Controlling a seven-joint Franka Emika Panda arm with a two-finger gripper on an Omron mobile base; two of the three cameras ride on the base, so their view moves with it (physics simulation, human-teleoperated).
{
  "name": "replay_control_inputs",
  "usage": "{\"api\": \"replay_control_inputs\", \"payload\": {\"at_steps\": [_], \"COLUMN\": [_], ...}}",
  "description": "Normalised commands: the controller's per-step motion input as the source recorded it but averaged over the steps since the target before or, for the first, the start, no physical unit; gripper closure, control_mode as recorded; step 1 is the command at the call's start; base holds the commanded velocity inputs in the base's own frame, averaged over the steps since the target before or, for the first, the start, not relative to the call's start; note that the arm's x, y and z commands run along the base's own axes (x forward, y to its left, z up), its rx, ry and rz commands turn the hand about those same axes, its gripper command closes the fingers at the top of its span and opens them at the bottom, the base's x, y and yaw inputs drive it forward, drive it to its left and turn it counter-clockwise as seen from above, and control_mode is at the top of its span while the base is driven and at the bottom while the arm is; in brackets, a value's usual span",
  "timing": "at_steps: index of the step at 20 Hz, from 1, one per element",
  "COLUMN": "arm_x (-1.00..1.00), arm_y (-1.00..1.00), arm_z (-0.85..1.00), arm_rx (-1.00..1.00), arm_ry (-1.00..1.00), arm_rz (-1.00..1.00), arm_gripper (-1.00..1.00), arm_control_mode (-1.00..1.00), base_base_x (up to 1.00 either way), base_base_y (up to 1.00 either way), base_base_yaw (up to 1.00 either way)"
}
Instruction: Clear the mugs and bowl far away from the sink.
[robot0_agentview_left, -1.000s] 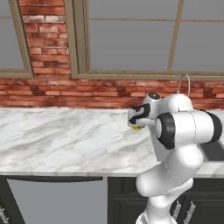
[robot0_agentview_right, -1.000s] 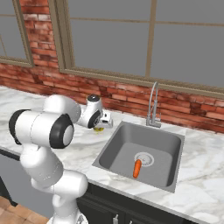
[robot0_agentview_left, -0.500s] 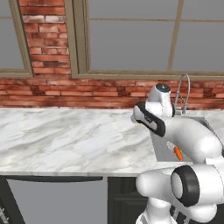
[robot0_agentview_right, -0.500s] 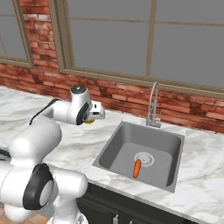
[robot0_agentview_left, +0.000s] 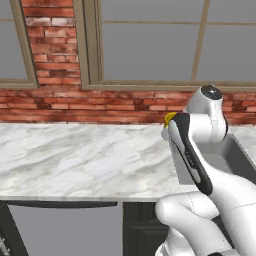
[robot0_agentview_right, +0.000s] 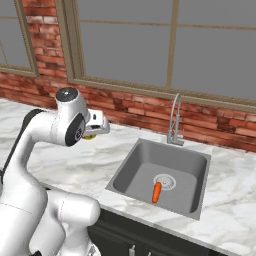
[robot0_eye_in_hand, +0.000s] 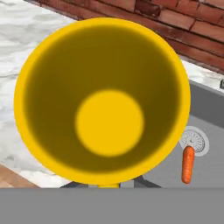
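Gripper clamped tight on the plain yellow handled mug, carried in the air!

The mug's open mouth faces the hand camera, hanging above the white marble bench just left of the grey steel sink; an orange carrot lies by the sink's round drain.
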Motion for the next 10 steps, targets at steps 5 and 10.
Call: {"api": "replay_control_inputs", "payload": {"at_steps": [5,10], "arm_x": [-0.91,-0.69], "arm_y": [0.09,0.15], "arm_z": [0.8,0.34], "arm_rx": [0.0,0.0], "arm_ry": [0.02,0.15], "arm_rz": [0.0,0.0], "arm_gripper": [1.0,1.0], "arm_control_mode": [-1.0,-1.0], "base_base_x": [0.0,0.0], "base_base_y": [0.0,0.0], "base_base_yaw": [0.0,0.0]}}
